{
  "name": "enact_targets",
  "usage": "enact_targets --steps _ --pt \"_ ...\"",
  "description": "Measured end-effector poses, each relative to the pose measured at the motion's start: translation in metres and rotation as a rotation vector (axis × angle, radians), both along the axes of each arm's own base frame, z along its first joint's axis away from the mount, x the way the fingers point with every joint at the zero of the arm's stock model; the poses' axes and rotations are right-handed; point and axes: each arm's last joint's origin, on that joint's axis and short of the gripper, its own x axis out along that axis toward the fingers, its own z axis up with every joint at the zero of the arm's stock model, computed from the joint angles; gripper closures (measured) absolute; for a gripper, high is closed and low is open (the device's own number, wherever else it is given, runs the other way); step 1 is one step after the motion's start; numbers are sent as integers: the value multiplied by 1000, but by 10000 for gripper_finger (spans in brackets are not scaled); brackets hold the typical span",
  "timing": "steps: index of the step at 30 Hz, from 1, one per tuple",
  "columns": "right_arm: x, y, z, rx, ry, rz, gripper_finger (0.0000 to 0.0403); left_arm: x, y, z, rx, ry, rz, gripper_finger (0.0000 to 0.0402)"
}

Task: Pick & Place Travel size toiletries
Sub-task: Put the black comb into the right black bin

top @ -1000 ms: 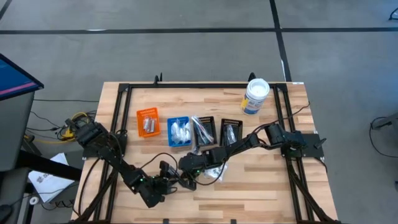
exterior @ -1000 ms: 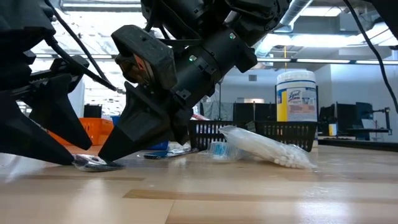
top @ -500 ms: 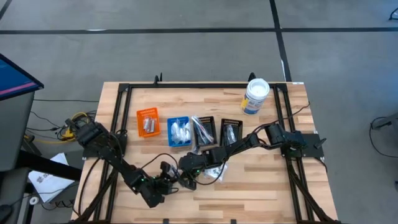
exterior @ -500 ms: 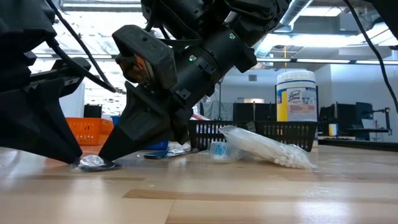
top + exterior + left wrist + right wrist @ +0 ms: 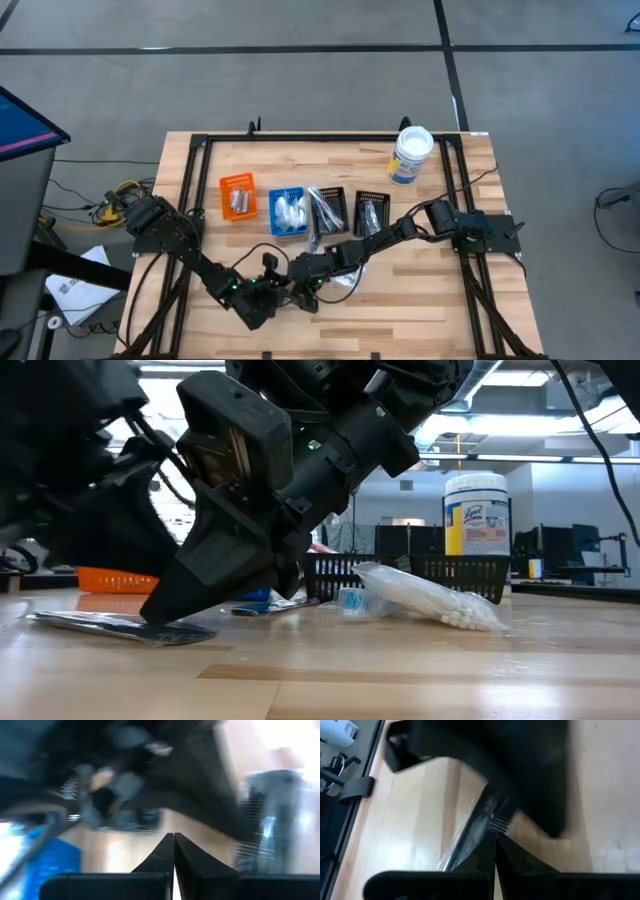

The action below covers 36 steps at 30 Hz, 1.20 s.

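1. Both arms are crowded into the front middle of the wooden surface (image 5: 420, 290), practically on top of each other
2. Right gripper (image 5: 165, 622) is tipped down with its tips on the wood, fingers pinched together on the end of a flat silvery sachet (image 5: 110, 626) lying on the surface
3. Left gripper (image 5: 272, 285) sits right next to it, fingers pressed closed in its own wrist view, can't see anything between them
4. A clear packet of white sticks (image 5: 425, 597) lies on the surface just in front of the black bins (image 5: 347, 209)
5. Orange bin (image 5: 237, 195) and blue bin (image 5: 287, 211) are in the same row, white tub (image 5: 410, 154) stands at the back right
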Motion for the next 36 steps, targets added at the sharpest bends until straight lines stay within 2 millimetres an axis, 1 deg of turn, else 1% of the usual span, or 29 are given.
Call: enact_targets --steps 3,6,8,10,12,16,19,21,25,33,36 --pt "0 0 0 -1 3 -1 402 -5 -6 2 -58 41 -54 400" --pt "0 -2 0 -2 11 -10 403 -11 -13 13 -152 64 -118 384" --pt "-1 -5 -1 2 33 -25 403 -16 -18 27 -199 37 -154 364" --pt "-1 -8 -1 8 58 -43 403 -22 -21 39 -205 16 -180 339" --pt "-2 -9 -2 11 64 -50 403 -25 -21 44 -190 23 -191 311" --pt "-2 -9 -3 12 66 -57 403 -24 -18 39 -205 80 -208 252" --pt "-2 -9 -2 14 60 -58 403 -20 -13 27 -183 146 -198 216" --pt "-2 -9 -2 14 57 -58 403 -16 -10 18 -184 169 -177 201" --pt "-1 -9 -2 14 51 -60 403 -11 -7 8 -154 193 -165 194" --pt "-1 -9 -2 21 46 -60 403 4 6 -14 -52 252 -136 223" --pt "-1 -9 -2 32 49 -50 403 6 10 -17 17 236 -113 234"
